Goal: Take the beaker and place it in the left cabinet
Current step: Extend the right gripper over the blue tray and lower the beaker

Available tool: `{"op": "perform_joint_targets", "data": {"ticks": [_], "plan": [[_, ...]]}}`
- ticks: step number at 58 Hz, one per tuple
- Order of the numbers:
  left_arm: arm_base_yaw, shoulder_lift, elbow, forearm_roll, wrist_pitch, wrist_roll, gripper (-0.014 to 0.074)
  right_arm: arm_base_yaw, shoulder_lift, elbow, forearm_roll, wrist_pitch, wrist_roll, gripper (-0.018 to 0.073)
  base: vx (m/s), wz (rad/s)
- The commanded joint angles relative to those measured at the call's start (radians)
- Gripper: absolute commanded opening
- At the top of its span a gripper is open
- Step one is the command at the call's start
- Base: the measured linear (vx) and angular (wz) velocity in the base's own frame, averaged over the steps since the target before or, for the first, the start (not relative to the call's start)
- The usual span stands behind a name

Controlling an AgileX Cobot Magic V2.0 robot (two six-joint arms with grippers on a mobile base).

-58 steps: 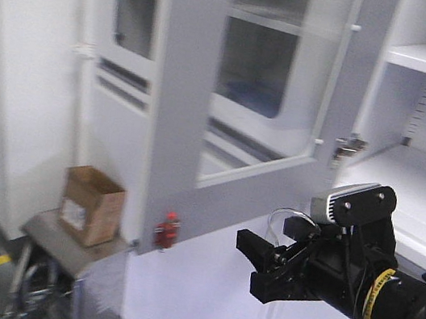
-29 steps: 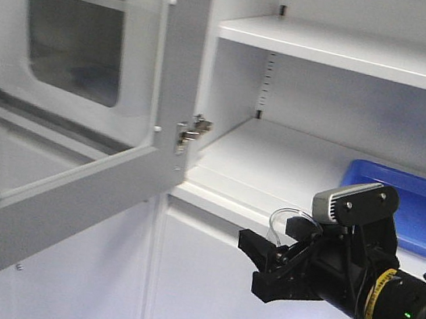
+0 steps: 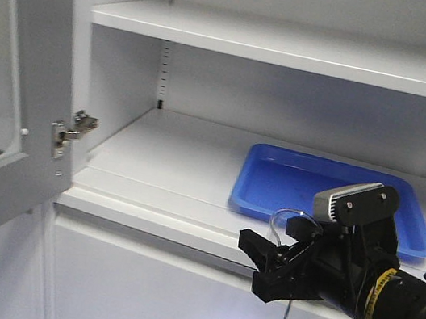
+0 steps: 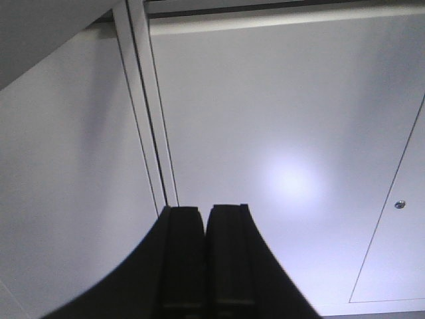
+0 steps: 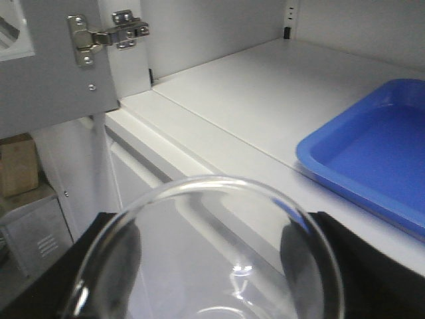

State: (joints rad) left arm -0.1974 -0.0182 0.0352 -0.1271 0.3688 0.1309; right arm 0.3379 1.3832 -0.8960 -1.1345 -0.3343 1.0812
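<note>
Right gripper [image 3: 254, 263] is gripping the beaker [image 5: 212, 259] between its two black fingers. The glass is lying on its side with its open rim toward the wrist camera. It is hanging in front of the left cabinet [image 3: 164, 159], outside it and not yet over the lower shelf.

In my judgement the main danger is coming from the height. In the front view the gripper is sitting about level with the shelf's front edge or a little under it. If the arm is going straight forward from here, the glass or the fingers are likely hitting that edge. Such a knock could be tilting the beaker in the grip or cracking it.

The glass wall is smooth, so it may also be slipping down if the arm is moving in jerks. The blue tray [image 3: 331, 187] is lying on the shelf just behind the gripper, and its raised rim could be catching the base of the beaker. The open cabinet door [image 3: 19, 94] is standing well apart on the left side.

Left gripper [image 4: 206, 212] is pressing its fingers together with nothing between them, facing a plain white panel.
</note>
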Motion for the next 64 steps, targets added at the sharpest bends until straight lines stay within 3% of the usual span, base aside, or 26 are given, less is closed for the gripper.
{"op": "perform_joint_targets", "data": {"ticks": [1, 64], "plan": [[-0.006, -0.011, -0.019, -0.007, -0.083, -0.002, -0.0006, 0.000, -0.030, -0.034, 0.019, -0.043, -0.003, 0.0037, 0.08, -0.31], [-0.006, -0.011, -0.019, -0.007, -0.083, -0.002, -0.0006, 0.000, -0.030, -0.034, 0.019, -0.045, -0.003, 0.0037, 0.09, -0.14]]}}
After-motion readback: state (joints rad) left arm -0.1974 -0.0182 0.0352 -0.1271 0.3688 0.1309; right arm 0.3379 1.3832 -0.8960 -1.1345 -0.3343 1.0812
